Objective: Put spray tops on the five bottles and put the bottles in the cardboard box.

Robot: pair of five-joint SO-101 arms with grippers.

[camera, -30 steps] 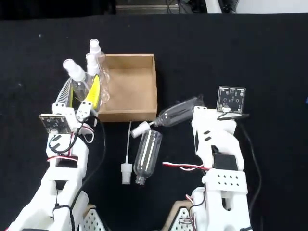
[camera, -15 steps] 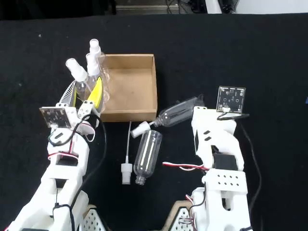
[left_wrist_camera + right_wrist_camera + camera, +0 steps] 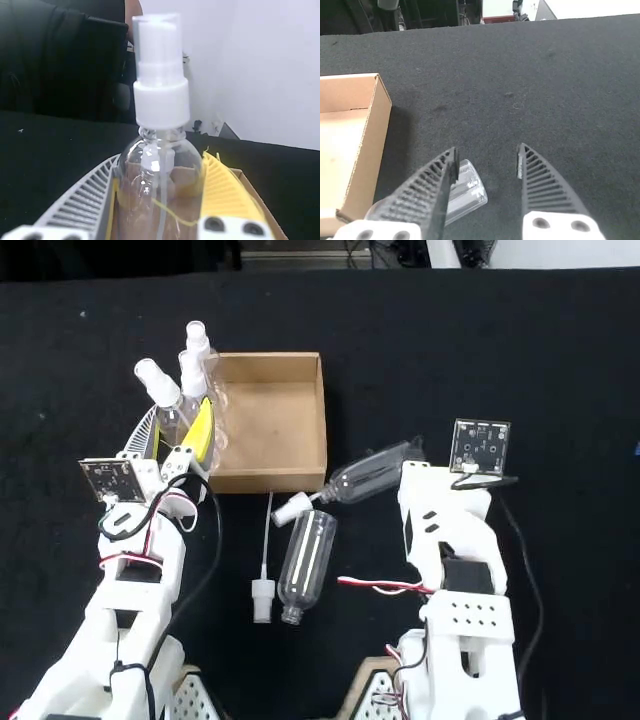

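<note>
1. A capped bottle [image 3: 163, 412] is gripped between the fingers of the left gripper [image 3: 172, 428], just left of the cardboard box [image 3: 265, 480].
2. Two standing bottles [image 3: 192, 368], also capped, are seen just beyond it, at the box's left wall.
3. The right gripper [image 3: 487, 150] is held open at the base of a lying bottle [image 3: 365, 475], capped, right of the box's near corner.
4. An uncapped bottle [image 3: 305, 560] and a loose spray top [image 3: 263, 590] are laid nearer, side by side.

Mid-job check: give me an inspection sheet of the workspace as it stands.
Surface: black table.
Job's things: cardboard box, on its floor two standing bottles with spray tops at its side wall; capped bottle and uncapped bottle lying flat; loose spray top beside the uncapped one.
Clutter: nothing seen.
Grippers: left pincer shut on the held bottle; right pincer open by the capped bottle.
Cables: red and white wires on the right arm; black cable by the left arm.
Surroundings: white wall.
</note>
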